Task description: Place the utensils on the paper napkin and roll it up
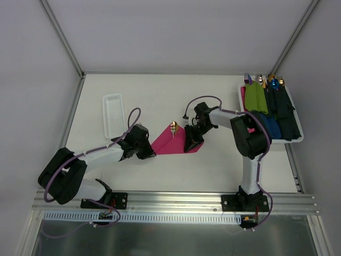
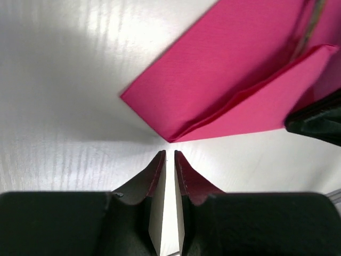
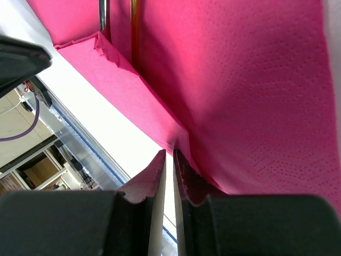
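Count for this entry: you had one paper napkin on the table. It was magenta and lay about mid-table between your two arms. Its near edge was doubled over into a flap, which showed plainly in the left wrist view. On it lay the utensils. From above only one gold head could be counted, poking past the napkin's far corner. The right wrist view showed two slim shafts side by side, one gold-toned and one paler, both vanishing at the fold, so two at least. Your left gripper sat low at the napkin's left point, jaws drawn almost together, with nothing seen in the thin slit between them. The folded corner lay just ahead of the tips, and contact could not be told. Your right gripper stood at the napkin's right side, jaws likewise nearly pressed together. The paper's fold line ran right up to its tips, and whether a layer was nipped there could not be told. Elsewhere there was one white ribbed tray at the left, well apart from the napkin. One further tray at the far right carried napkin rolls in green, blue and navy, with cutlery tips at their far ends. The rolls overlapped too much for a firm count.
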You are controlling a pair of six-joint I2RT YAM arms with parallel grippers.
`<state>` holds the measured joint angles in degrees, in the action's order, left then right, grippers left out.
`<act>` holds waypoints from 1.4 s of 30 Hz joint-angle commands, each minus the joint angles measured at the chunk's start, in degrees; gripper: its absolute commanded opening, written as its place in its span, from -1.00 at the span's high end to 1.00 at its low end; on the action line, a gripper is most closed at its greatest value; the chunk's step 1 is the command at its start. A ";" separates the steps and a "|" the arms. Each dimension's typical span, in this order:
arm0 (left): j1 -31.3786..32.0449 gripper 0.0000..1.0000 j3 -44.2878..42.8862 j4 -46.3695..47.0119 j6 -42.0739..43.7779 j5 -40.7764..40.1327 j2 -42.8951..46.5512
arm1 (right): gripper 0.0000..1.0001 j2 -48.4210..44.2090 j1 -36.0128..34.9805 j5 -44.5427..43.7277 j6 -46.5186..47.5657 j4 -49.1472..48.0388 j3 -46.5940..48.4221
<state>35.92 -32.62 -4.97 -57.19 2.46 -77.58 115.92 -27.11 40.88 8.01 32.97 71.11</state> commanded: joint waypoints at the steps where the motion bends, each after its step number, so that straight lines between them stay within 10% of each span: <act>1: 0.46 0.73 -1.47 6.60 7.78 3.66 3.92 | 0.73 1.50 -0.22 -3.27 2.01 0.87 0.70; 11: 3.45 0.73 -8.78 15.24 11.05 9.49 -5.64 | 0.73 1.59 -0.22 -3.00 2.27 1.04 0.87; 23: 3.54 0.89 -5.00 47.82 4.11 22.05 -18.73 | 0.73 1.86 -0.22 -2.74 2.71 1.39 1.13; 42: -0.50 1.00 0.28 60.78 -0.91 23.20 -27.00 | 0.73 1.68 -0.22 -3.70 3.50 1.92 1.57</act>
<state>35.55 -32.80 49.74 -57.93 23.90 -103.35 116.22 -27.11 41.28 9.28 33.58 71.57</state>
